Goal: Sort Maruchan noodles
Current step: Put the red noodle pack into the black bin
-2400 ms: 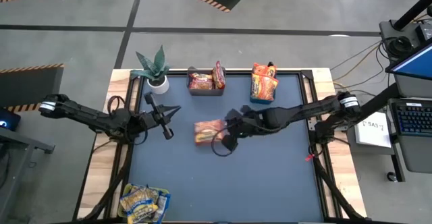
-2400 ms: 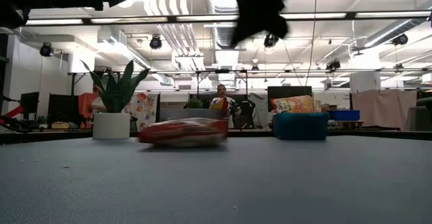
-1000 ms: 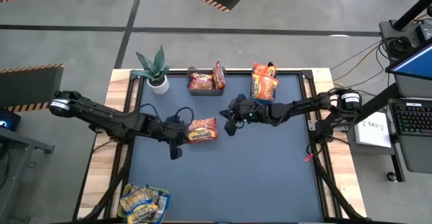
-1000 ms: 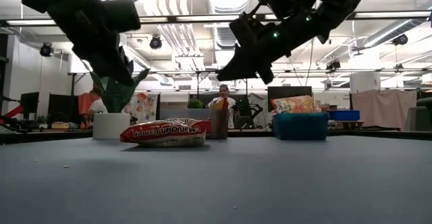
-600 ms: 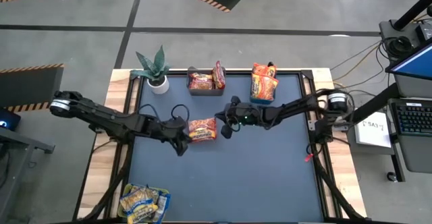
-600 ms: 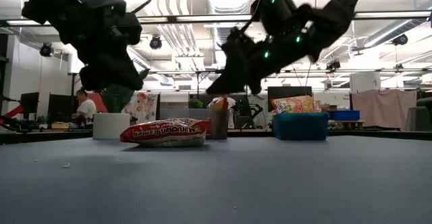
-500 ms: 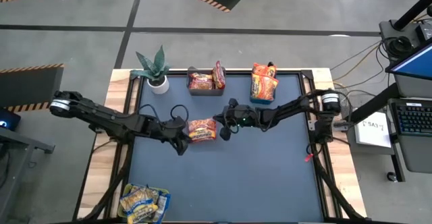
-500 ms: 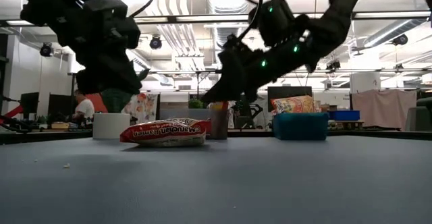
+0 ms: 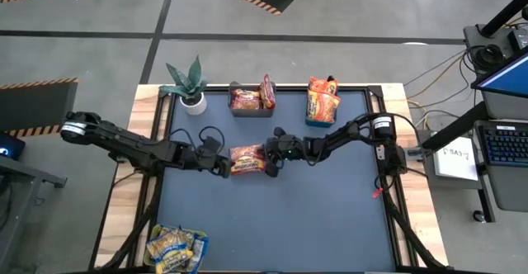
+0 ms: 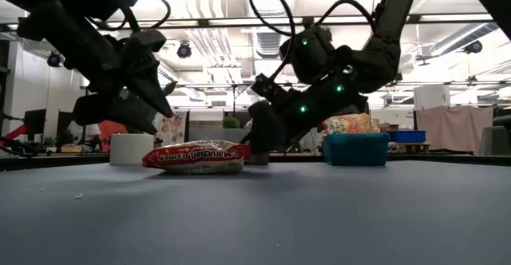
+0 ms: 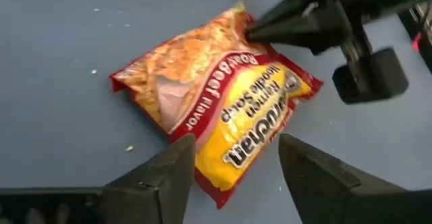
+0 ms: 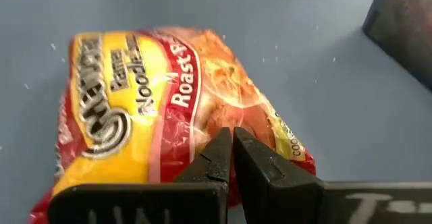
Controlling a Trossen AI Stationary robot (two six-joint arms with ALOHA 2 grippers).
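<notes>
Right tool (image 9: 269, 160), closed, has reached the red packet (image 9: 246, 160); left tool (image 9: 224, 166) now spread beside it.

Overhead, table-level and both close wrist views share one red packet (image 9: 246, 159) mid-table.

In the low view, centre frame, the right arm's dark gripper (image 10: 254, 141) hides the far end of the red-and-yellow plastic ramen packet (image 10: 196, 156). At the high view's bottom left, the yellow-and-blue packets (image 9: 175, 248) are too small to count.
</notes>
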